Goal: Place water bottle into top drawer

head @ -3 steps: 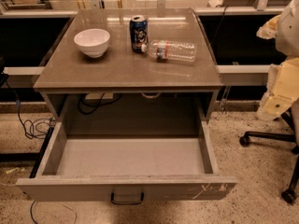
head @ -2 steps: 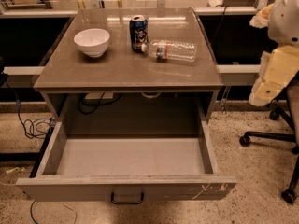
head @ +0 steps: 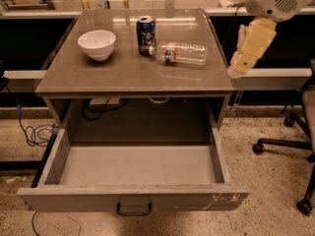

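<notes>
One water bottle [head: 179, 53] lies sideways, near the hand [head: 237, 69] beside the table [head: 123, 78].

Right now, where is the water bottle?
In the camera view, the water bottle lies on its side on the tabletop, just right of the blue can; the gripper hangs by the table's right edge, apart from it.

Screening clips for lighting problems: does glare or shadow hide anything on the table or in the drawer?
Camera view: light glare streaks the tabletop behind the lying water bottle, which reads clearly; camera view: shadow fills the recess above the open top drawer, whose floor is lit in front but shadowed at the back; camera view: the gripper, right of the tabletop, is brightly lit.
</notes>
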Controlling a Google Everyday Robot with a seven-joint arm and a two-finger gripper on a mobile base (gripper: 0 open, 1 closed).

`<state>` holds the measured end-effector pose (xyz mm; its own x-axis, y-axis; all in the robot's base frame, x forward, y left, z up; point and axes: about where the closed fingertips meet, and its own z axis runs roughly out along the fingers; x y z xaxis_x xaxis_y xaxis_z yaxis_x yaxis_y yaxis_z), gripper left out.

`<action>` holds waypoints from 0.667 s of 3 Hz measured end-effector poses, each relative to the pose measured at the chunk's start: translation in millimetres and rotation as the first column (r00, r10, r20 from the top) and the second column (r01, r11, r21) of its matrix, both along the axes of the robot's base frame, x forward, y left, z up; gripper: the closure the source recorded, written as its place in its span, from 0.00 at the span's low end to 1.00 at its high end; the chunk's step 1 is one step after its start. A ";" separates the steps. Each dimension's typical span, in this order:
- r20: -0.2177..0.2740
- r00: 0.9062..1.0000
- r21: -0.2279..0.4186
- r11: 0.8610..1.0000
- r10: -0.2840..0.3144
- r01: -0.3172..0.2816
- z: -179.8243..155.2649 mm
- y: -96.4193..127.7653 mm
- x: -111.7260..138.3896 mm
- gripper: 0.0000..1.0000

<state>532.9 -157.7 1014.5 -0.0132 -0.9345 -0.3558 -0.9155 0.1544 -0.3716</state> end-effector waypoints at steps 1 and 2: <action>-0.002 1.000 0.095 0.995 0.002 -0.002 -1.7 19.3 27.9 0.00; -0.002 1.000 0.095 0.996 0.003 -0.002 -1.7 19.5 28.0 0.00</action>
<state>560.9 -138.2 1012.8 -0.0115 -0.8966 -0.4426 -0.9165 0.1865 -0.3539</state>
